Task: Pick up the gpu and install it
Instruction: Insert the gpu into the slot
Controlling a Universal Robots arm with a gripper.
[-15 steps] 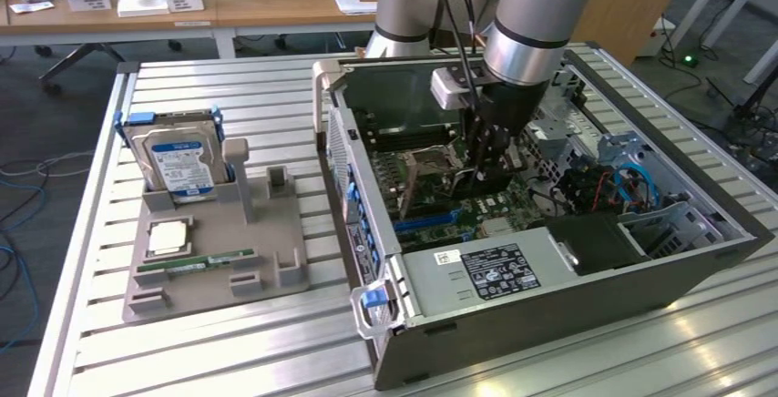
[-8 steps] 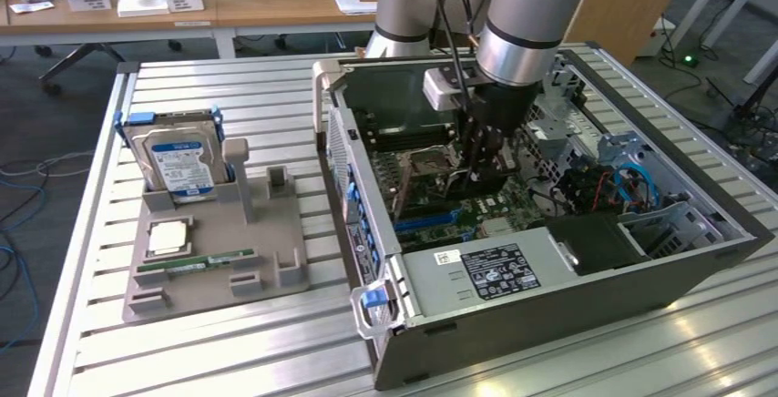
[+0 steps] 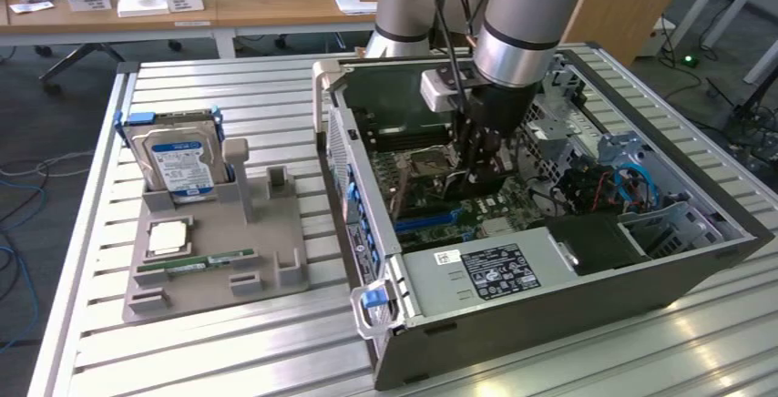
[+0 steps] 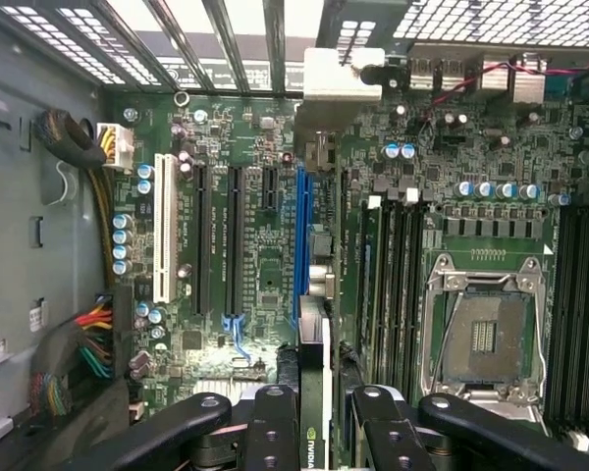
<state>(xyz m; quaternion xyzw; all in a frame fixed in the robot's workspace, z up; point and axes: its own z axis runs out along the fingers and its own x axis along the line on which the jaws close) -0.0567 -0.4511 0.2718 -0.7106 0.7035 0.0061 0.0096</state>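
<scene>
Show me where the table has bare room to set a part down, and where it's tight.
Free: the slatted table in front of the grey holder tray, and the strip behind the hard drive. Tight: the gap between tray and computer case, and inside it, where the gripper holds the gpu.

gpu (image 4: 314, 363) in hand (image 4: 319, 417) (over mobo (image 4: 263, 280))

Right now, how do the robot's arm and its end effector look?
The arm is a silver-grey tube with pale blue joint caps; black cables run down beside it, and a whitish box sits at the wrist. The end effector is black, with jointed bars and round pins.
</scene>
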